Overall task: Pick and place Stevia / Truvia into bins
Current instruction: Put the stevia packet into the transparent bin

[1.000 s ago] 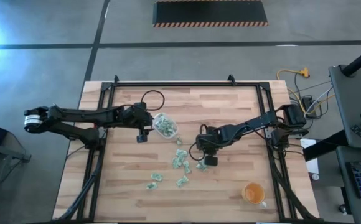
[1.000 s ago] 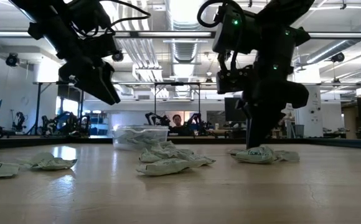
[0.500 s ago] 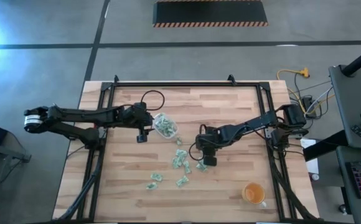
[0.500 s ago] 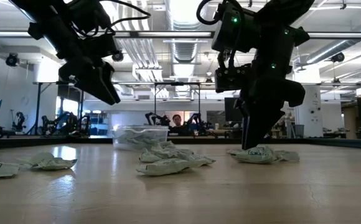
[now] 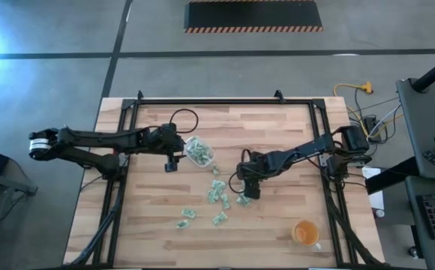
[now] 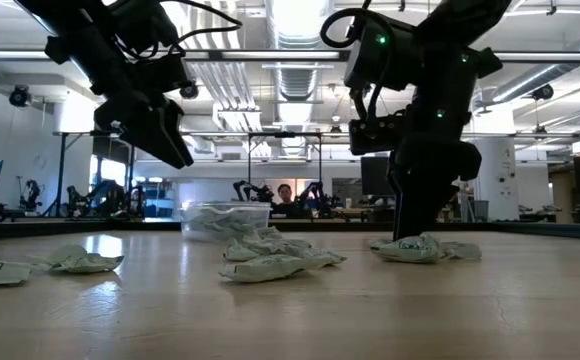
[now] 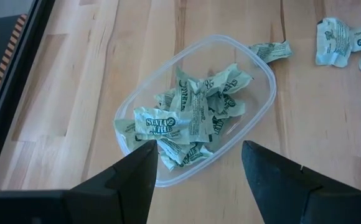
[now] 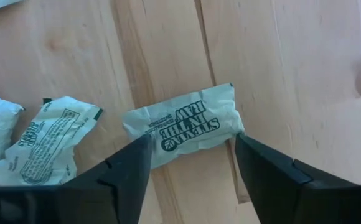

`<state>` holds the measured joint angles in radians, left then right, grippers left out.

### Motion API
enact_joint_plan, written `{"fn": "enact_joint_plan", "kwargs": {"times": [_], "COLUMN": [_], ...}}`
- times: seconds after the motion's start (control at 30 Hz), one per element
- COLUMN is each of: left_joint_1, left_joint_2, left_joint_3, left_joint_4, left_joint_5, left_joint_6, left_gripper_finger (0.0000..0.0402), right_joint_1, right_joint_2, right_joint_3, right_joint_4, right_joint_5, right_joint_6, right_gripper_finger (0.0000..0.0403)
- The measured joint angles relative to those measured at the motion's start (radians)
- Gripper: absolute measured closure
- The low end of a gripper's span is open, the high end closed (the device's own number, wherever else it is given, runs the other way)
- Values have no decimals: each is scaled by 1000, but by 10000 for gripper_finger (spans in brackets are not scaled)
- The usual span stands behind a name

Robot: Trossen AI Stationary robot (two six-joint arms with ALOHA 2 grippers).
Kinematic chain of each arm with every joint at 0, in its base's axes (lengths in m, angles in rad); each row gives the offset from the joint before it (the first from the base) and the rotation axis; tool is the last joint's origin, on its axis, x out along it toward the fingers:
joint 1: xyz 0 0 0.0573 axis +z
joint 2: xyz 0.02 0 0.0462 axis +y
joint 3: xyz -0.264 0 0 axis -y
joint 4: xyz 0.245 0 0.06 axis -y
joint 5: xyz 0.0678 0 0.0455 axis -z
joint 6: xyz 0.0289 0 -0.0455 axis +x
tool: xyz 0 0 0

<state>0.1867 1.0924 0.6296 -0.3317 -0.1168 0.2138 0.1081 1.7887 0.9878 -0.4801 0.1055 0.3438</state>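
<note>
A clear plastic bin (image 5: 199, 152) stands left of the table's middle, with several pale green Stevia packets (image 7: 187, 118) lying in it. More packets (image 5: 219, 196) lie loose on the wood, nearer the front. My left gripper (image 7: 199, 149) hangs open above the bin's near rim and holds nothing. My right gripper (image 5: 249, 193) is open and points down, low over one loose packet (image 8: 183, 124). Its fingers stand at that packet's two short ends. My right gripper comes from above, pointing steeply down, one finger (image 8: 131, 165) at each short end of the packet (image 8: 224, 106). I cannot tell whether the fingertips touch the paper. The packet lies flat on the table, printed side up.
An orange cup (image 5: 305, 234) stands near the front right corner. A black frame (image 5: 225, 101) runs round the table's edges. Two more packets (image 8: 37, 143) lie close beside the one under my right gripper. People and other robots show in the room behind.
My right gripper has opened from shut to part open while staying low over the packet, and has rolled slightly at the wrist. The packets and the bin lie as before.
</note>
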Motion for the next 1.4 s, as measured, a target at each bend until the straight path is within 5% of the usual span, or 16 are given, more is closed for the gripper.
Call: {"fn": "enact_joint_plan", "kwargs": {"times": [0.23,0.93,1.2,1.4], "left_joint_1": [0,0,0,0], "left_joint_2": [0,0,0,0], "left_joint_3": [0,-1,-1,-1], "left_joint_4": [0,0,0,0], "left_joint_5": [0,0,0,1], "left_joint_6": [0,0,0,0], "left_gripper_finger": [185,185,185,185], "right_joint_1": [0,0,0,-1], "right_joint_2": [-1,0,-4,-9], "right_joint_3": [-18,-10,-10,35], "right_joint_4": [10,-3,2,33], "right_joint_5": [0,4,16,123], "right_joint_6": [23,-66,-130,-222], "right_gripper_finger": [196,387,394,394]}}
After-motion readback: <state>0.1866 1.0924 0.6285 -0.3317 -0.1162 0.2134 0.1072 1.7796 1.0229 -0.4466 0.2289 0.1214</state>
